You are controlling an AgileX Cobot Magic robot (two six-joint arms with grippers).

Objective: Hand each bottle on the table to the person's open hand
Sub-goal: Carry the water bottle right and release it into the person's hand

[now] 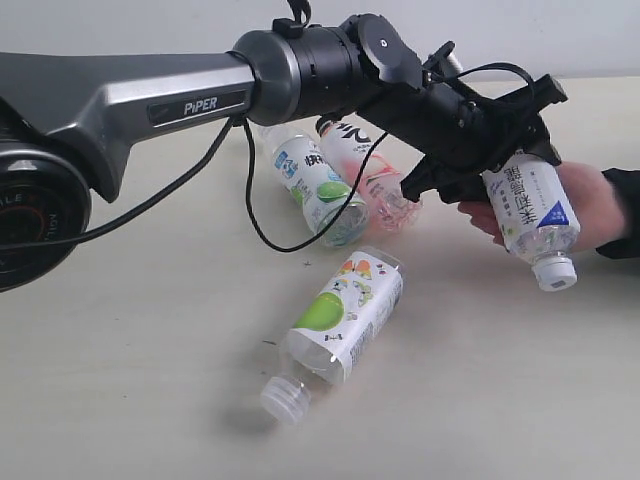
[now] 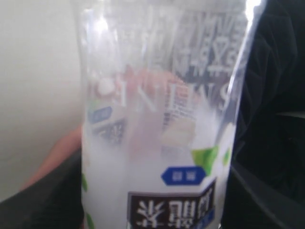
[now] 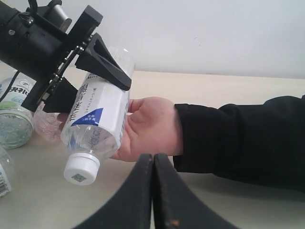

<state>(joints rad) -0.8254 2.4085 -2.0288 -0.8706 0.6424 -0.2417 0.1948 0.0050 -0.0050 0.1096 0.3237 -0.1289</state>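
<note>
Three bottles lie on the table (image 1: 150,400), all left of the hand (image 1: 590,200): pink bottle (image 1: 385,185), green-blue bottle (image 1: 318,185), apple-label bottle (image 1: 340,320). Black cable (image 1: 262,225) crosses two of them. Left gripper (image 1: 495,165) clamps the navy-label bottle (image 1: 530,210) against the palm, cap down. Right gripper (image 3: 153,160) has its jaws closed, empty. Arm (image 1: 150,105) reads "PIPER".

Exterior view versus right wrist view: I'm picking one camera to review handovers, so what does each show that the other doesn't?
Only the exterior view shows the left arm's grey link and the whole apple-label bottle lying on the table. Only the right wrist view shows the right gripper, shut. Both show the left gripper gripping the navy-label bottle, cap downward, at the person's open hand.
</note>
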